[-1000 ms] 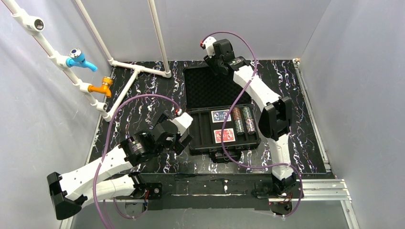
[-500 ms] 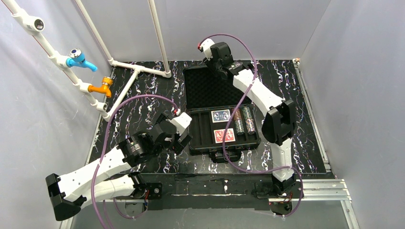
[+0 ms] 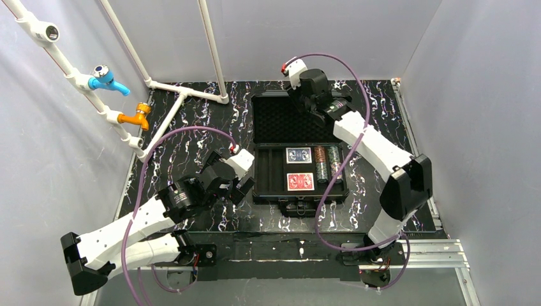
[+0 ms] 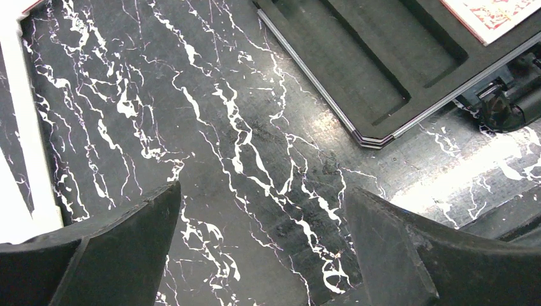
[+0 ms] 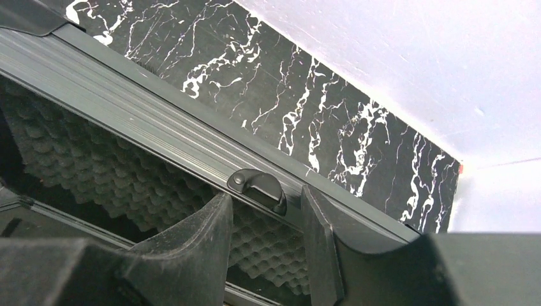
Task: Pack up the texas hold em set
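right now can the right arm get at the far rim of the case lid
Probably yes: the right arm has its jaws at the far rim of the lid, either side of a small latch, with nothing between. Whether they touch it is unclear.

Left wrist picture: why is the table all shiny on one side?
Left wrist view: light bounces off the glossy table beside the case, washing it pale. Right wrist view: the right hand looks dark and a bit blurry up close.
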`<action>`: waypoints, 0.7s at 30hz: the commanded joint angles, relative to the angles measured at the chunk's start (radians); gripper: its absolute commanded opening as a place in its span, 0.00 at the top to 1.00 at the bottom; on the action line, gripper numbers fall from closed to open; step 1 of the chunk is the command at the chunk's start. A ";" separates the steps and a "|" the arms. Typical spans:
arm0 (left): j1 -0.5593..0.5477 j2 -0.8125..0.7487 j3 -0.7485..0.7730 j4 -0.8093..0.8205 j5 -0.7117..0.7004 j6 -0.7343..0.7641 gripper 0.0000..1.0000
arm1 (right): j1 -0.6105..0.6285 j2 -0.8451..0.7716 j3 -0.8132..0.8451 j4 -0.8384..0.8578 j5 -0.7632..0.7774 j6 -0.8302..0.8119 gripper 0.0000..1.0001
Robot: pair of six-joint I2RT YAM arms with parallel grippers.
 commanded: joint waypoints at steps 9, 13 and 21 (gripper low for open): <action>-0.001 -0.010 -0.016 -0.020 -0.091 -0.015 0.01 | 0.007 -0.271 -0.272 0.003 -0.020 0.263 0.52; 0.000 -0.011 -0.016 -0.020 -0.101 -0.015 0.01 | 0.020 -0.333 -0.337 -0.017 0.001 0.276 0.52; -0.001 -0.014 -0.022 -0.017 -0.148 -0.045 0.01 | 0.061 -0.435 -0.498 -0.038 0.026 0.345 0.52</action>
